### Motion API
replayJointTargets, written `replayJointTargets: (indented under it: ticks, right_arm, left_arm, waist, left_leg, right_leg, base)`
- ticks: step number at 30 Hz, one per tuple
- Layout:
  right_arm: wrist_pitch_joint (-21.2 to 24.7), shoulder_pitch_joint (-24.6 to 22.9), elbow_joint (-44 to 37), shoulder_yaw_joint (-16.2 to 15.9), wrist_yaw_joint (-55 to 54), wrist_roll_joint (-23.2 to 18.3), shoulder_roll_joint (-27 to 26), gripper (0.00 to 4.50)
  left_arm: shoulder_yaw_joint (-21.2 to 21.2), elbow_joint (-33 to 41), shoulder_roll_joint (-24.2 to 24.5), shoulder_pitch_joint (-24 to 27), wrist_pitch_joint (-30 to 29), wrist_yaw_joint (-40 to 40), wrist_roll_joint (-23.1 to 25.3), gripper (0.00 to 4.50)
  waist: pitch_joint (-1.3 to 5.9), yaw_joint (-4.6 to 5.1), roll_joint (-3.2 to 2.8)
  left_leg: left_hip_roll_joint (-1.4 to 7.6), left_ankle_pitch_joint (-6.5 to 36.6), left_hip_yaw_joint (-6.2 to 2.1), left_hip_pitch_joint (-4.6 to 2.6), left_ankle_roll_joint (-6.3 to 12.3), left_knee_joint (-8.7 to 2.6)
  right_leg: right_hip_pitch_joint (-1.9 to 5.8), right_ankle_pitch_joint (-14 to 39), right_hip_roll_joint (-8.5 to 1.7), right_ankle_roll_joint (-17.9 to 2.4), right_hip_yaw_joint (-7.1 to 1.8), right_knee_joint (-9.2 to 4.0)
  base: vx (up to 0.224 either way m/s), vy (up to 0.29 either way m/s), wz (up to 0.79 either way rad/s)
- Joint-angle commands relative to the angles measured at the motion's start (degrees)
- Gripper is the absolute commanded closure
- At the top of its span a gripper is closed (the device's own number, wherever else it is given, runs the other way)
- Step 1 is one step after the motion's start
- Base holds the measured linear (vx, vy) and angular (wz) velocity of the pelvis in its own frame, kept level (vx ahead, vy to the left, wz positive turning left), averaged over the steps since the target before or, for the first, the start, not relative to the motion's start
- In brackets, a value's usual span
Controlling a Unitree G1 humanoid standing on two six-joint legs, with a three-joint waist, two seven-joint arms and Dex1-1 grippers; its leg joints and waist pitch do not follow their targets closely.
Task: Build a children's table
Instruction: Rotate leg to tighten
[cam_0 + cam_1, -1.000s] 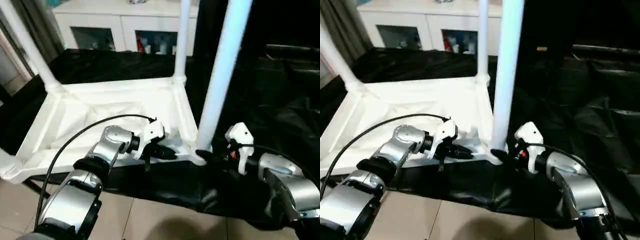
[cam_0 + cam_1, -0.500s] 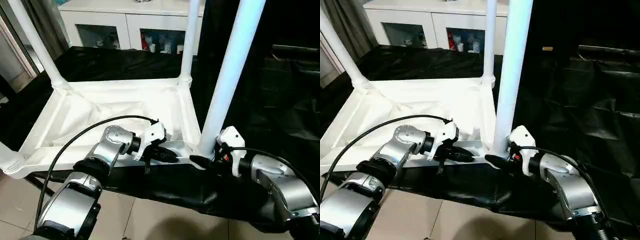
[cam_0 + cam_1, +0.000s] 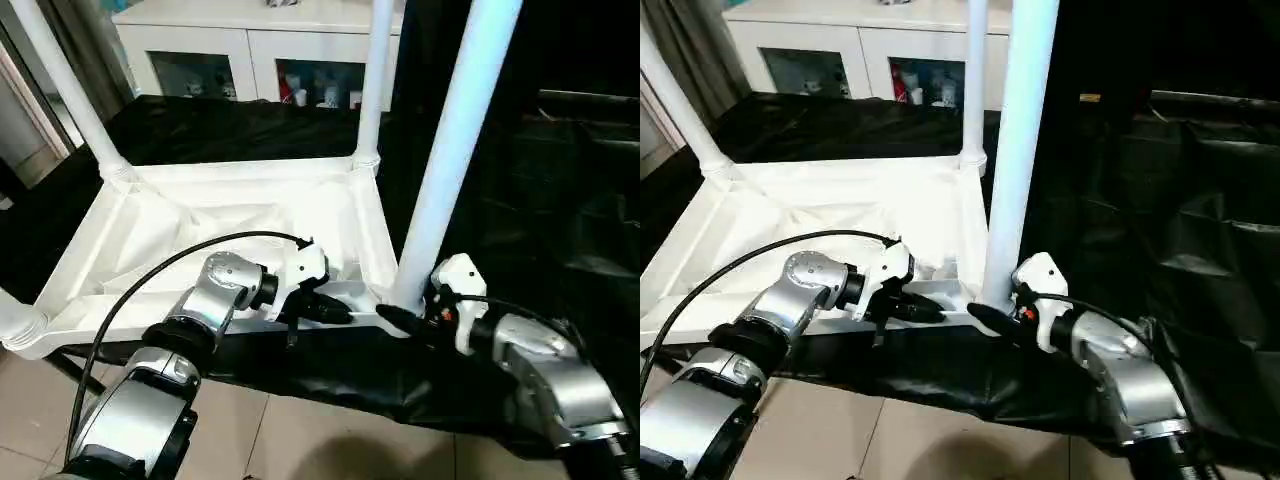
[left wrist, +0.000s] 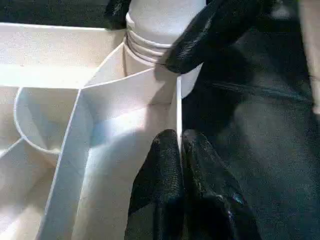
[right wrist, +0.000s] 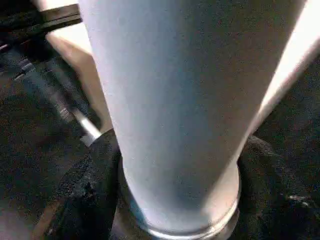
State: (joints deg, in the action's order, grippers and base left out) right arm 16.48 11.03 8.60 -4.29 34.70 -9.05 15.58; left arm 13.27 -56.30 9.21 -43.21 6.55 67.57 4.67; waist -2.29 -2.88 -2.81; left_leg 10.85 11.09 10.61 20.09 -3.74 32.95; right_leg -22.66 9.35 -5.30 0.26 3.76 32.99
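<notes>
Pinching the near rim of the upturned table top, the left gripper is shut on that thin edge. Beside it, the right gripper wraps the base of the nearest leg at its corner socket, fingers either side. Beyond, two more legs stand upright. Twisting too hard might cross the thread or tip the top off its support.

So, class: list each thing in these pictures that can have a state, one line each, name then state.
Tabletop: upside down, ribbed underside up, on black sheeting.
Near right leg: upright in its corner socket.
Far right leg: upright in its socket.
Far left leg: standing in its socket, leaning.
Left hand: shut on the tabletop's near rim.
Right hand: fingers around the near right leg's base.
Cabinet: doors closed.
</notes>
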Motion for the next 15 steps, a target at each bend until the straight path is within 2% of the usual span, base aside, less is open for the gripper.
replayJointTargets:
  ticks: [1,2,3,4,5,6,7,9,11,15]
  right_arm:
    - [1.8,0.8,4.6,0.2,-10.3,2.2,-4.6,1.78]
    - [1.8,0.9,4.8,0.3,-10.7,2.2,-4.9,1.78]
    - [2.0,1.3,5.5,0.9,-12.7,2.0,-6.4,1.78]
    - [2.0,2.1,7.0,1.9,-16.2,2.2,-8.5,1.78]
    - [2.1,3.1,8.5,2.6,-19.4,2.4,-10.4,1.78]
    - [1.8,4.4,10.5,3.1,-23.2,3.3,-12.2,1.78]
    - [1.6,5.9,12.5,3.2,-26.4,4.1,-13.7,1.78]
    - [1.1,6.6,13.2,2.9,-26.8,4.5,-14.1,1.78]
    - [-1.2,7.6,13.8,2.0,-25.4,6.0,-14.5,1.78]
    - [-2.7,7.7,13.1,1.4,-24.2,6.4,-13.8,1.78]
  left_arm:
    - [0.1,-3.3,-4.3,-0.9,-0.9,-9.9,1.3,4.50]
    - [0.1,-3.4,-4.5,-1.1,-1.0,-10.4,1.4,4.50]
    - [0.1,-4.1,-5.3,-1.6,-1.7,-12.4,1.7,4.50]
    - [0.0,-5.1,-6.7,-2.4,-2.7,-15.4,1.9,4.50]
    - [-0.2,-6.0,-8.1,-3.2,-4.0,-18.4,2.1,4.50]
    - [-0.6,-6.9,-9.5,-4.0,-4.7,-21.9,2.1,4.50]
    - [-0.8,-7.9,-11.0,-5.0,-5.2,-24.8,2.3,4.50]
    - [-0.6,-8.3,-11.5,-5.4,-4.9,-26.0,2.6,4.50]
    - [-0.7,-9.7,-12.2,-6.3,-3.7,-27.1,3.3,4.50]
    - [-0.5,-9.8,-12.1,-6.4,-3.1,-25.7,3.4,4.50]
  waist:
    - [2.53,0.53,1.00]
    - [2.54,0.64,1.24]
    - [2.62,0.73,1.09]
    - [2.50,1.04,0.88]
    - [2.43,1.39,0.92]
    - [2.41,1.52,0.69]
    - [2.50,1.79,0.83]
    - [2.58,1.79,0.91]
    - [2.52,1.78,0.78]
    - [2.67,1.69,0.84]
  left_leg:
    - [1.48,17.1,-0.74,-0.46,1.21,-3.91]
    - [1.39,17.6,-0.87,-0.51,0.95,-3.97]
    - [1.46,17.9,-0.90,-0.68,1.10,-4.01]
    - [1.51,18.7,-0.98,-0.56,1.16,-4.18]
    - [1.45,20.1,-1.16,-0.41,0.84,-4.30]
    - [1.42,20.8,-1.22,-0.49,0.47,-4.34]
    - [1.32,22.0,-1.34,-0.82,0.14,-4.26]
    - [1.23,21.3,-1.36,-0.54,0.91,-4.35]
    - [1.23,21.9,-1.22,-0.73,1.71,-4.38]
    - [1.36,20.9,-1.31,-0.36,2.32,-4.53]
  right_leg:
    - [1.70,28.7,-3.00,-9.5,-1.75,-5.35]
    - [1.86,30.3,-2.98,-8.6,-1.64,-5.60]
    - [1.61,30.7,-2.94,-7.8,-1.79,-5.76]
    - [1.54,30.5,-2.87,-7.7,-1.73,-5.87]
    - [1.58,31.2,-2.79,-7.2,-1.50,-5.95]
    - [1.49,31.9,-2.84,-6.9,-1.44,-6.00]
    - [1.31,33.0,-2.85,-6.4,-1.24,-6.32]
    - [1.67,32.1,-2.86,-6.0,-1.20,-6.58]
    - [1.49,31.1,-2.80,-6.2,-1.17,-6.85]
    - [1.83,29.3,-2.93,-6.8,-1.36,-6.50]
  base:
    - [0.000,0.000,0.00]
    - [0.000,0.000,0.00]
    - [0.000,0.000,0.00]
    - [0.000,0.000,0.00]
    - [0.000,0.000,0.00]
    - [0.000,0.000,0.00]
    - [0.000,0.000,0.00]
    - [0.000,0.000,0.00]
    - [0.000,0.000,0.00]
    - [0.000,0.000,0.00]
